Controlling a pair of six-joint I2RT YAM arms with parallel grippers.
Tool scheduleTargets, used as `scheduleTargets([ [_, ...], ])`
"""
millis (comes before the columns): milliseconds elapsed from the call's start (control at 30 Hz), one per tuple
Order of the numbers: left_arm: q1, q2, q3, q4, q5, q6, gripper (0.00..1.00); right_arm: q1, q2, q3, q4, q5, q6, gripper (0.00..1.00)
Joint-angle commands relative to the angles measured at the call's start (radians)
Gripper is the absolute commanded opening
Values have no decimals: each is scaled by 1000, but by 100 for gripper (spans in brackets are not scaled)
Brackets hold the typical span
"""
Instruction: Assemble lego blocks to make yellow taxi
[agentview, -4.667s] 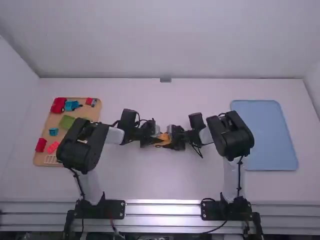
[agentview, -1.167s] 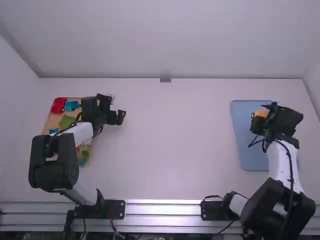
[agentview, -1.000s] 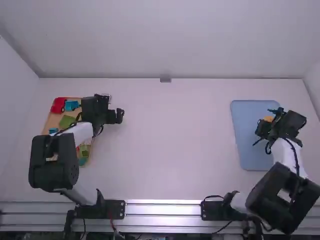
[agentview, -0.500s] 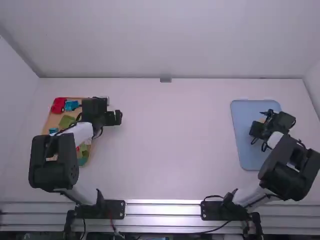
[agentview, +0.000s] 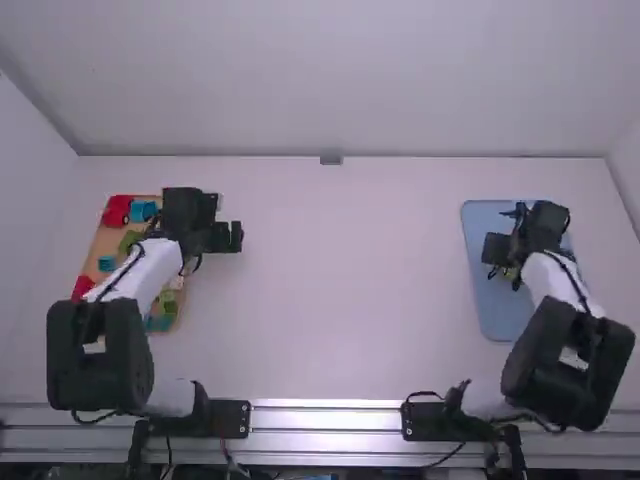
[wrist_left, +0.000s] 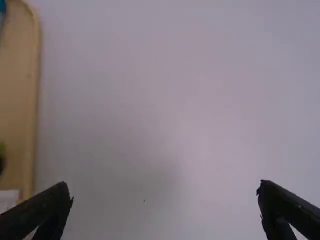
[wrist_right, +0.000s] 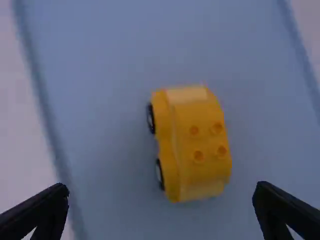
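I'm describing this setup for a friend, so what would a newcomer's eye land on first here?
Probably the bright yellow taxi on the blue tray, below the right gripper's open fingers. Next, the wooden tray at the high view's left, with its red car.

Assembled yellow taxi (wrist_right: 200, 145), on blue tray (wrist_right: 100, 75)

No readable text or numbers
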Motion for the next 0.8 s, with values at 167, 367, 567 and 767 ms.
scheduleTargets([
  [167,-83,-180,175,-209,-77,-3,99,219,-257,99,-182,26,6,99],
  [367,-87,-270,231,-312,-72,-52,99,403,-388,98,-219,26,6,99],
  [567,-92,-329,192,-277,-112,-39,95,393,-454,53,-174,-18,50,94],
  [767,-92,-400,121,-206,-166,-39,87,375,-528,-21,-100,-79,124,87],
])
